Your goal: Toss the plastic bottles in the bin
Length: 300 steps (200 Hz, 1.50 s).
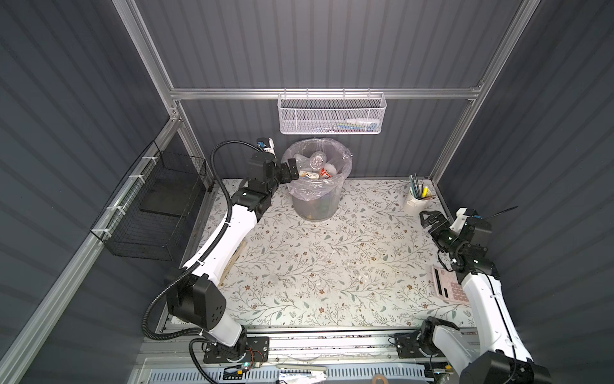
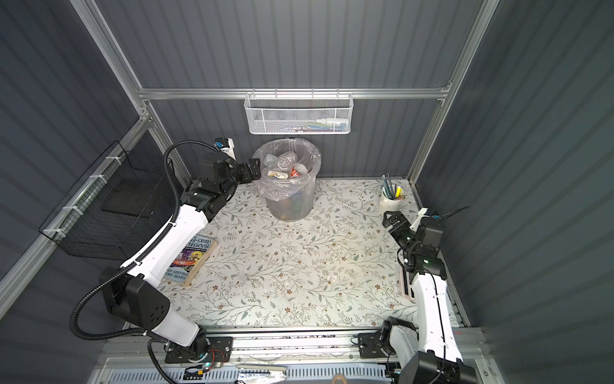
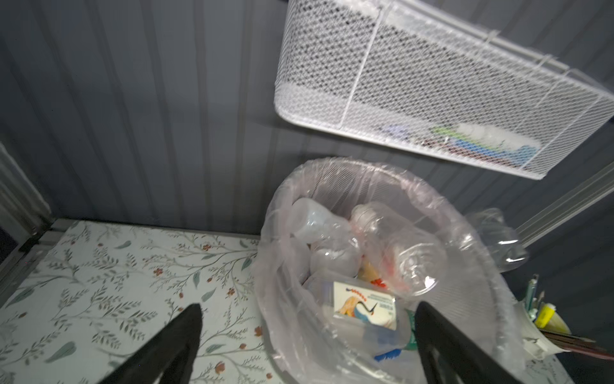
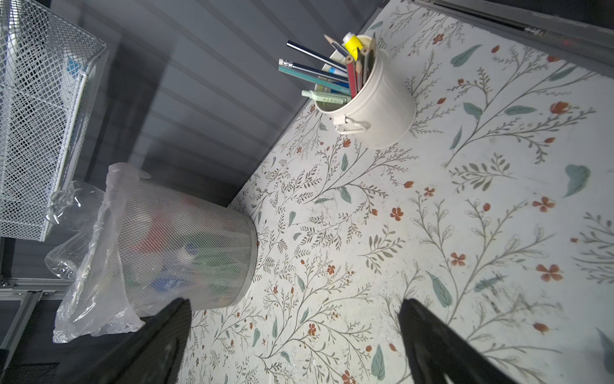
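Now the left gripper [image 1: 287, 169] hangs at the bin [image 1: 317, 207], jaws wide apart and empty, with the bottles [image 1: 317, 162] piled inside, just ahead of it. Right gripper [image 1: 428, 217] spread too, holding nothing. No bottle on the table [image 1: 332, 266], so the job looks finished.

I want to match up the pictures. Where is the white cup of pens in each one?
Top view: the cup stands at the far right corner of the table.
Top view: cup, same far right corner.
Left wrist view: cup peeks out just behind the bin.
Right wrist view: cup in plain sight, standing apart from the bin.
Shared landmark: the bin, in all four.
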Tool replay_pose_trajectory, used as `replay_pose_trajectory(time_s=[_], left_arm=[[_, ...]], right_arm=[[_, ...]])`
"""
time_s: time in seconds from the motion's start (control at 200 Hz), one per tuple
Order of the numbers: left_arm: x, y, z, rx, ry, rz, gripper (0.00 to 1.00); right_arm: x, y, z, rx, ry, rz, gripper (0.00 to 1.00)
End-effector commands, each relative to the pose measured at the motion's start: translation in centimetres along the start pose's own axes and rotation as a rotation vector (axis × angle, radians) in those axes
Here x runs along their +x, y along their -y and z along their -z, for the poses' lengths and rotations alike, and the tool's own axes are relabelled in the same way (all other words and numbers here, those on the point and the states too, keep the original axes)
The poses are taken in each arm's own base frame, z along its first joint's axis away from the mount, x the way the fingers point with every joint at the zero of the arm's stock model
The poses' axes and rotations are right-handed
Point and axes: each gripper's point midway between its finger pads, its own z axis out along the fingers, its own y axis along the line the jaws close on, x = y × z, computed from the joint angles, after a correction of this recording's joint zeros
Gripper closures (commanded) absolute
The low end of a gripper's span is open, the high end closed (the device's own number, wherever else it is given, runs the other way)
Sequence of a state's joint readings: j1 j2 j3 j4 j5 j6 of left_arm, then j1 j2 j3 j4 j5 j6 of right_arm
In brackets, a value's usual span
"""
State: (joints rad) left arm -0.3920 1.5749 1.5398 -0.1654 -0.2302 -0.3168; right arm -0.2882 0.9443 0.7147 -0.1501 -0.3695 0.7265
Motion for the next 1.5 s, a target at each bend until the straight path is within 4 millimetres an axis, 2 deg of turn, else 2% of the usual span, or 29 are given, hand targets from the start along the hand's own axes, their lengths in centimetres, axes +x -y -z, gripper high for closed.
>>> replay_pose_trajectory(time_s=[0.0, 0.055, 0.075, 0.25, 0.37, 0.425, 0.53, 0.64, 0.795, 0.91, 0.991, 1.116, 1.496], left_arm=[[0.8, -2.2, 1.2, -0.086, 0.002, -0.013, 0.01], [1.1, -2.7, 1.7, -0.096, 0.013, -0.015, 0.01], [2.6, -3.2, 1.6, -0.110, -0.015, -0.026, 0.01], [6.7, -7.6, 2.6, -0.269, -0.100, -0.051, 0.01], [9.4, -11.7, 4.3, -0.417, -0.131, -0.044, 0.01], [10.7, -13.4, 5.3, -0.480, -0.137, -0.037, 0.01], [13.0, -15.7, 7.1, -0.552, -0.138, -0.035, 0.01], [15.2, -17.7, 8.8, -0.622, -0.131, -0.047, 0.01], [17.1, -20.3, 10.9, -0.739, -0.088, -0.077, 0.01], [18.6, -21.4, 11.6, -0.772, -0.061, -0.103, 0.00], [19.7, -21.8, 11.4, -0.778, -0.067, -0.124, 0.01], [21.5, -22.0, 10.4, -0.764, -0.104, -0.144, 0.01], [21.8, -20.1, 7.1, -0.593, -0.009, -0.254, 0.01]], right_arm=[[0.4, -0.2, -0.2, -0.009, -0.032, -0.009, 0.01], [0.5, -0.2, -0.4, -0.010, -0.035, -0.007, 0.01], [0.6, -0.1, -0.4, -0.009, -0.034, -0.006, 0.01], [0.7, 0.3, -0.8, -0.016, -0.018, 0.062, 0.01], [0.5, 1.2, -1.1, 0.006, 0.018, 0.173, 0.01], [0.0, 2.2, -1.3, 0.047, 0.065, 0.225, 0.01], [-0.1, 2.6, -1.6, 0.049, 0.127, 0.342, 0.01], [0.6, 2.8, -2.2, 0.036, 0.169, 0.470, 0.01], [2.5, 3.2, -3.1, 0.037, 0.217, 0.649, 0.01], [4.1, 3.8, -3.7, 0.057, 0.253, 0.761, 0.01], [5.1, 4.7, -4.2, 0.056, 0.261, 0.779, 0.01], [5.2, 4.0, -4.7, 0.034, 0.272, 0.811, 0.01], [5.1, 3.4, -6.4, 0.023, 0.271, 0.844, 0.01]])
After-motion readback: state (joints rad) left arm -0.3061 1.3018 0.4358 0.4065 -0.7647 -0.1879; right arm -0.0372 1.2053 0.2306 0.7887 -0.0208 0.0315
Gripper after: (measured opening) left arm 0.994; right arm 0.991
